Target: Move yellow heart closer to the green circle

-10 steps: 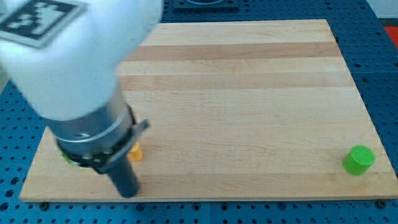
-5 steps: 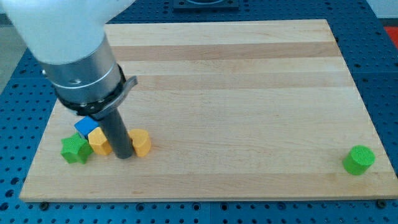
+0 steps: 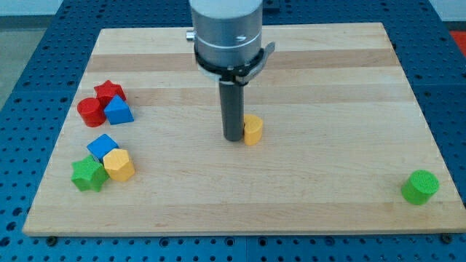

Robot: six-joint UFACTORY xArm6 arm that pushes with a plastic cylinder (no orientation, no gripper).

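Observation:
The yellow heart lies near the middle of the wooden board. My tip rests on the board right at the heart's left side, touching it or nearly so. The green circle stands far off at the board's lower right corner, well apart from the heart.
At the view's left, a red star, a red cylinder and a blue triangular block cluster together. Below them sit a blue cube, a yellow hexagon and a green star.
My arm has swept from the board's lower left up and right toward the middle. The yellow heart moved with the tip, away from the left cluster and closer to the green circle.

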